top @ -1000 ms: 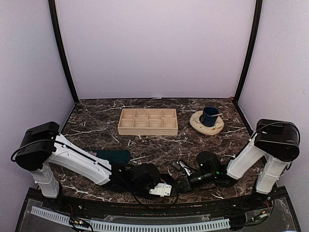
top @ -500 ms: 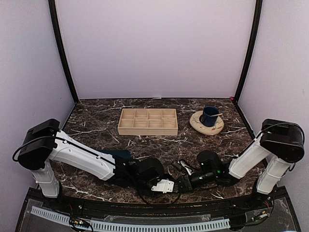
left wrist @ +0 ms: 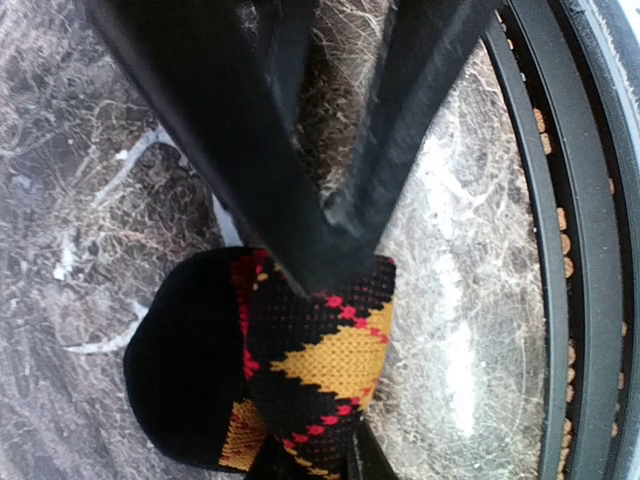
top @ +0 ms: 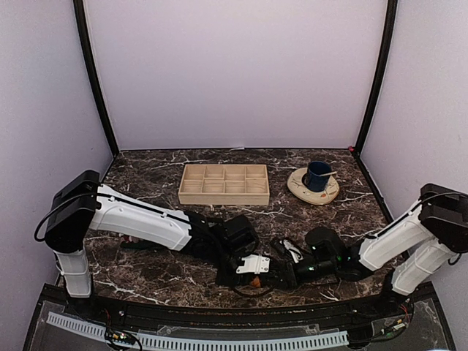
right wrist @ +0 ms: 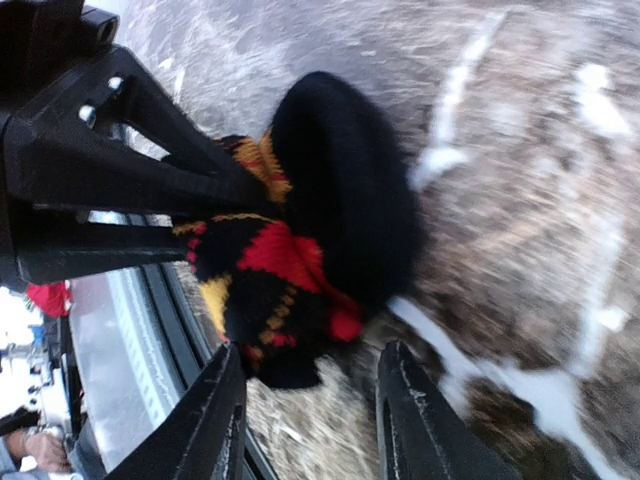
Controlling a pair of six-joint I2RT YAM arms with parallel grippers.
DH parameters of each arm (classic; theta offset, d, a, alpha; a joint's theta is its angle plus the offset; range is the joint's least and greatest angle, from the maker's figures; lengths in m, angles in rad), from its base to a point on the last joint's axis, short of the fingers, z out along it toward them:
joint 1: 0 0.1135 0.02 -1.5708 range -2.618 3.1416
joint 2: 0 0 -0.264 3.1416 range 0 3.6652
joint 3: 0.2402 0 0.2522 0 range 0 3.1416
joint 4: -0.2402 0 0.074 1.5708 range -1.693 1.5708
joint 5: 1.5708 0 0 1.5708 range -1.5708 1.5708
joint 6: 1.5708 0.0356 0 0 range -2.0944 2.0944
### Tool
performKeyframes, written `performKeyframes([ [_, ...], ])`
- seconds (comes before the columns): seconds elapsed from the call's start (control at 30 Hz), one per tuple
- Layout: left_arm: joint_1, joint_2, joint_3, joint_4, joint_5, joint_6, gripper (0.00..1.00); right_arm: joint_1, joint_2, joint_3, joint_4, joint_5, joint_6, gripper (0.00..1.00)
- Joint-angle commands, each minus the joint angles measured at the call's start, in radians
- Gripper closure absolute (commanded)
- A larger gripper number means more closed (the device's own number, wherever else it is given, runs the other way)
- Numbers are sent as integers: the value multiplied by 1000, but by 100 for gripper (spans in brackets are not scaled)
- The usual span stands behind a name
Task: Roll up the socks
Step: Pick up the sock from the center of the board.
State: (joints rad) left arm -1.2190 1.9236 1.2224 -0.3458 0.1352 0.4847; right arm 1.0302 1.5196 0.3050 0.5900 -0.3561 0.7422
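The black sock with orange-red argyle diamonds [left wrist: 310,370] is bunched into a roll on the marble near the front edge. It also shows in the right wrist view [right wrist: 300,240] and as a small dark lump in the top view [top: 256,280]. My left gripper [left wrist: 335,245] is shut on the top of the roll; in the top view it [top: 254,268] reaches in from the left. My right gripper [right wrist: 310,355] is open, its fingers [right wrist: 215,420] just short of the roll on its right side [top: 281,276]. The teal Santa sock is partly hidden.
A wooden compartment tray [top: 224,183] stands at the back centre. A blue cup on a cream saucer [top: 314,178] is at the back right. The black front rail of the table [left wrist: 560,260] runs close beside the sock roll.
My left arm has swung right and further onto the table, carrying the argyle sock with it. The right arm has shifted right. The teal sock seen earlier is now partly covered by the left arm.
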Motion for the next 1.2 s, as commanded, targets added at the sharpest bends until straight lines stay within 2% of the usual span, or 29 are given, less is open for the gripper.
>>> performKeyframes([
  [0.0,22,71,42,-215,127,-22,93,-13,-67,-54,-131,155,10,58],
  [0.23,64,153,157,-362,253,-38,93,-13,-154,-86,-161,250,6,57],
  [0.53,118,237,241,-468,402,-72,93,13,-239,-127,-137,373,-41,57],
  [0.87,158,326,325,-558,500,-84,92,223,-284,-93,-187,621,-168,56],
  [1.17,179,356,342,-573,527,-86,92,392,-337,-57,-240,751,-308,56],
])
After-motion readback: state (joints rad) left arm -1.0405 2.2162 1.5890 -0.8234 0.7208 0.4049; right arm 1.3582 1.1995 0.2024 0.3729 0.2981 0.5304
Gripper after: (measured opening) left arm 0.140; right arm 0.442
